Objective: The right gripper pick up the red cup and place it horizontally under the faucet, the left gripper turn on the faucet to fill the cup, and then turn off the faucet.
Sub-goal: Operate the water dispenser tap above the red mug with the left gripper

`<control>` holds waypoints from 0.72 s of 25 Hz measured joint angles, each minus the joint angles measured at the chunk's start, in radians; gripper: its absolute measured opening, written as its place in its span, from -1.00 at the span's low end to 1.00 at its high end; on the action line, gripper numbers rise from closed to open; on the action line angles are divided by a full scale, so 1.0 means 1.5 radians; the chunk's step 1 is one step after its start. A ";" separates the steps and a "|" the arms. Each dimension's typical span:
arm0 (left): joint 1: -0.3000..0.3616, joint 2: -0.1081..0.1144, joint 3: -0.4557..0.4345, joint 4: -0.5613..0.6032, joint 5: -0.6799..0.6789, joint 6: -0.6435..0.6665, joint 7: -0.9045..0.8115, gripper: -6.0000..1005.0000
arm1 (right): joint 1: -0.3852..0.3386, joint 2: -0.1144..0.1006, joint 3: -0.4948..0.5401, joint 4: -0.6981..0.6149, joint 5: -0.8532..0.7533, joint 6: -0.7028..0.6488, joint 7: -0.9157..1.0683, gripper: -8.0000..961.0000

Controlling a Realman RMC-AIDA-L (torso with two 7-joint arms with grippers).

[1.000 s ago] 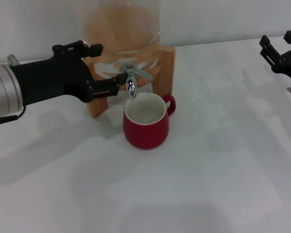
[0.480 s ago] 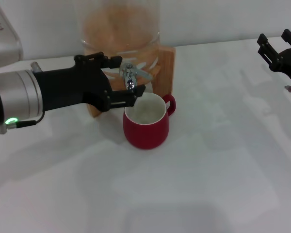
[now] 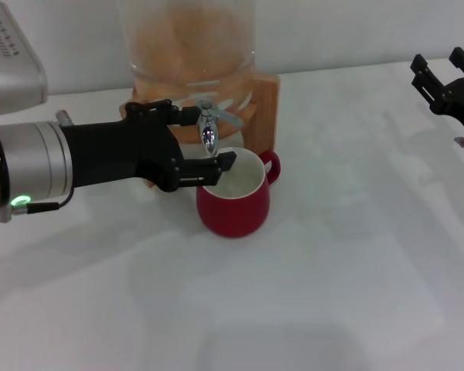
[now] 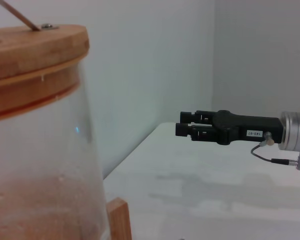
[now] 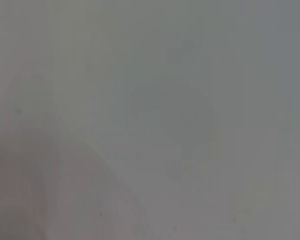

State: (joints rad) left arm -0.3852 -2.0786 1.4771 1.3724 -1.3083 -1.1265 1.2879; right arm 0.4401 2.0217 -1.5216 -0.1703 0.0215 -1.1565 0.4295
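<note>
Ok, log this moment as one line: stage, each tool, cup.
stage: reaching the faucet | left tool: open, straddling the faucet | right tool: parked far right, apart | red cup: upright under spout

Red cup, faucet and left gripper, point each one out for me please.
red cup (image 3: 232, 207), head view, on its front wall.
faucet (image 3: 208, 136), head view, on the chrome spout.
left gripper (image 3: 205, 139), head view, midway between its jaws.
</note>
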 joint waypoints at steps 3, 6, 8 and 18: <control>-0.010 0.000 -0.006 0.000 0.011 -0.001 -0.003 0.65 | 0.000 0.000 0.000 0.000 0.000 0.005 0.000 0.43; -0.027 0.001 -0.009 -0.014 0.016 -0.001 -0.002 0.65 | 0.000 0.001 0.000 0.001 0.000 0.007 -0.001 0.43; -0.039 0.002 -0.009 -0.023 0.020 -0.004 0.000 0.65 | -0.001 0.001 0.000 0.001 0.000 0.006 -0.001 0.43; -0.073 0.001 -0.017 -0.028 0.041 -0.032 -0.004 0.65 | -0.005 0.002 -0.001 0.000 0.000 0.007 -0.001 0.43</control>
State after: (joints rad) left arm -0.4953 -2.0769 1.4519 1.3302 -1.2470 -1.1744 1.2812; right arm 0.4331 2.0244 -1.5228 -0.1702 0.0215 -1.1462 0.4273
